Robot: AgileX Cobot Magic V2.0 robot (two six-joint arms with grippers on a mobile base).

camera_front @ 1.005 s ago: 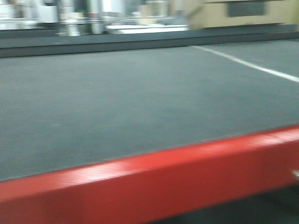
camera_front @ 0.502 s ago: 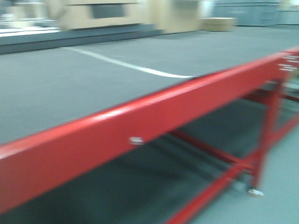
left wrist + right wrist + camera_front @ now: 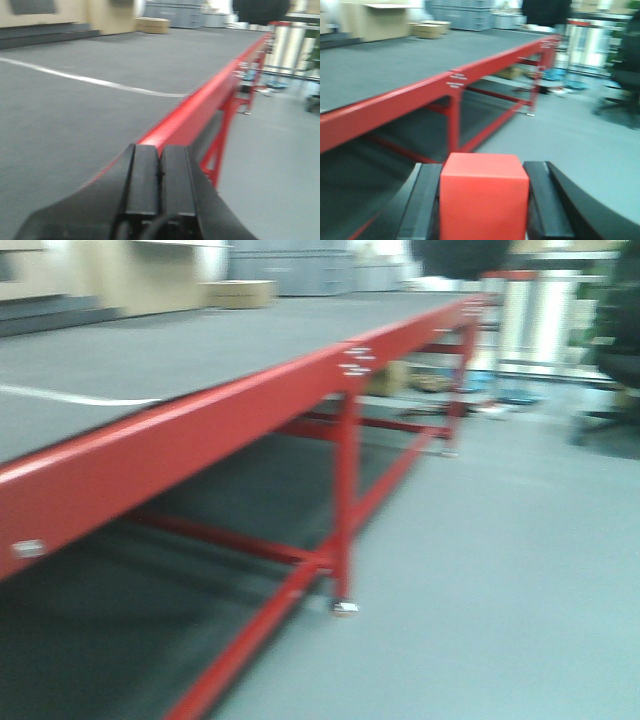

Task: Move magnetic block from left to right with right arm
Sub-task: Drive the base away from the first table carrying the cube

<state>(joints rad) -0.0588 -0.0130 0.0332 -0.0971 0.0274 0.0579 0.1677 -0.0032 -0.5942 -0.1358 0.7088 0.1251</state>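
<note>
magnetic block point(image 3: 484, 196) gripped between dark fingers point(image 3: 422, 202), red-framed table point(image 3: 395, 106) beyond

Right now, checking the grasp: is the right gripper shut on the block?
Shut on it: both fingers of the right gripper press the magnetic block.

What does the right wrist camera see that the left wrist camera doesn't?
Only the right wrist view shows the magnetic block, a red cube clamped between the fingers of the right gripper. Only the left wrist view shows the left gripper, shut with nothing in it, and a white line across the grey top of the table. Both show that long table with its red rail, a cardboard box far back on it, and the grey floor beside it.
</note>
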